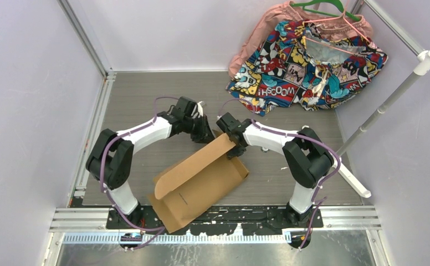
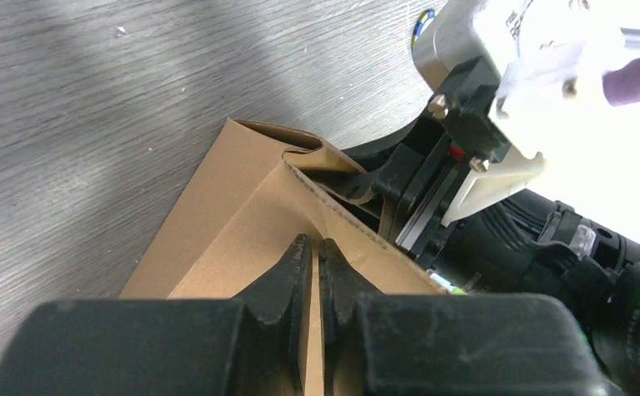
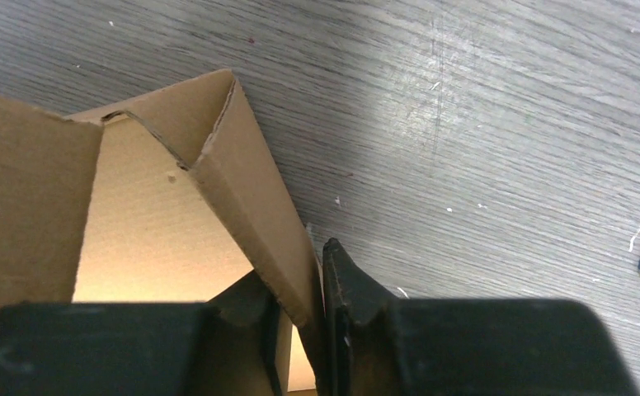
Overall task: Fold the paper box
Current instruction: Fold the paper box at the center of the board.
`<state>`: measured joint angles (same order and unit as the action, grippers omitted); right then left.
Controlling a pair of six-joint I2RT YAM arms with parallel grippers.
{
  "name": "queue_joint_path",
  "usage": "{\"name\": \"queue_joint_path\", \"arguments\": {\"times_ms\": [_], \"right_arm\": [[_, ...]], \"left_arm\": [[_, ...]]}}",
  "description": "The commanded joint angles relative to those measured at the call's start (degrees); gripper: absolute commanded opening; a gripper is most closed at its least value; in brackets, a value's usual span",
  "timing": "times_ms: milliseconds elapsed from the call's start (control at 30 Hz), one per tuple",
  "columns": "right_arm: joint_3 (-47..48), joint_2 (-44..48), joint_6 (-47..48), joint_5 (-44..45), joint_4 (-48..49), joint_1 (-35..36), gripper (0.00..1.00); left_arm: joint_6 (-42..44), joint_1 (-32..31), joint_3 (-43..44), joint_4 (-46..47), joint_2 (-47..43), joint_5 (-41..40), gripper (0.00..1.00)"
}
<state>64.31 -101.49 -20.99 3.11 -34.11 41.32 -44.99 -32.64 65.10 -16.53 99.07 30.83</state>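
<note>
**Booth:** Where's the paper box right now?

**Me:** The paper box (image 1: 207, 191) lies slantwise on the grey wood-grain surface (image 1: 146, 94). Its near corner is down at the rail between my two bases, and its far end is up in the middle where my wrists meet. It's plain brown corrugated board, half formed. One long flap (image 1: 196, 163) stands up off the flat base panel and leans over it.

**Booth:** And your right side?

**Me:** My right jaws are clamped on the far end of an upright wall, one side inside, the other outside, with the board edge-on between them. From that wrist I see a folded corner (image 3: 209, 140) just beyond, fluted edge showing.

**Booth:** Left?

**Me:** My left jaws are drawn almost together, with only a thin slit between them, at that same far end of the box. Brown board shows through the slit, but I cannot tell whether it's pinched there. Just past them is the black-and-white head of my right arm (image 2: 465, 157), touching the crumpled tip of the cardboard.

**Booth:** Anything else out there?

**Me:** Comic-print shorts (image 1: 307, 72) hang in the far right corner, well apart from the box. A pink garment (image 1: 257, 33) is behind them, with a green hanger (image 1: 318, 6) on top. A white pole (image 1: 390, 100) slants along the right wall.
</note>
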Motion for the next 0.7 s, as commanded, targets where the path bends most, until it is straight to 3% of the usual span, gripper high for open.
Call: {"name": "queue_joint_path", "arguments": {"times_ms": [0, 233, 467, 567, 667], "right_arm": [[0.6, 3.1, -0.3, 8.2, 12.5, -0.1, 0.18], [-1.1, 4.1, 1.8, 14.0, 13.7, -1.7, 0.13], [-1.0, 3.0, 0.6, 10.2, 13.5, -9.5, 0.14], [0.3, 2.0, 0.4, 6.8, 12.1, -12.5, 0.19], [1.0, 1.0, -0.1, 2.6, 11.8, -14.1, 0.46]], "left_arm": [[-0.5, -4.0, 3.6, -3.9, 2.5, 3.3, 0.08], [1.7, 1.3, 14.1, -8.6, 4.8, 4.8, 0.09], [1.9, 10.1, 22.4, -9.5, 7.8, 8.8, 0.09], [3.5, 13.4, 26.1, -12.4, 9.0, 10.3, 0.10], [4.8, 15.4, 27.1, -14.5, 9.3, 10.9, 0.09]]}}
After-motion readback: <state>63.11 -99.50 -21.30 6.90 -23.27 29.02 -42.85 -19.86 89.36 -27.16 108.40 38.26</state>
